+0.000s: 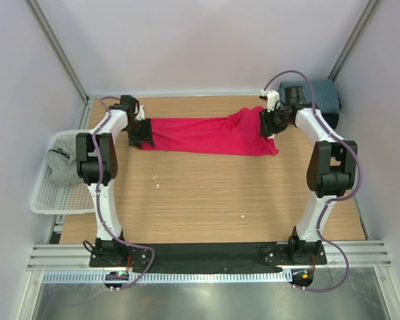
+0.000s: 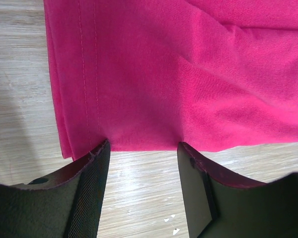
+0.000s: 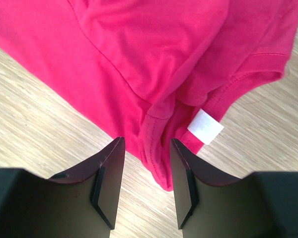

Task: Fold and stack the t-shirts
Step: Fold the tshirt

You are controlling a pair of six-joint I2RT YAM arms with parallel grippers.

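Observation:
The crimson-red t-shirt (image 1: 207,135) lies stretched in a long band across the far part of the table. My left gripper (image 1: 141,133) is at its left end. In the left wrist view the left gripper (image 2: 143,146) is open, its fingertips at the hemmed edge of the red t-shirt (image 2: 179,74), with bare table between the jaws. My right gripper (image 1: 270,123) is at the right end. In the right wrist view the right gripper (image 3: 147,144) is open, with the shirt's collar fold (image 3: 156,134) lying loose between the jaws beside a white label (image 3: 205,126). The black tee shows in part under the slate-blue t-shirt.
A white mesh basket (image 1: 43,200) stands off the table's left edge and holds the light grey t-shirt (image 1: 61,165). The slate-blue t-shirt (image 1: 320,97) sits at the back right corner behind my right arm. The wooden table (image 1: 207,193) stretches toward the arm bases.

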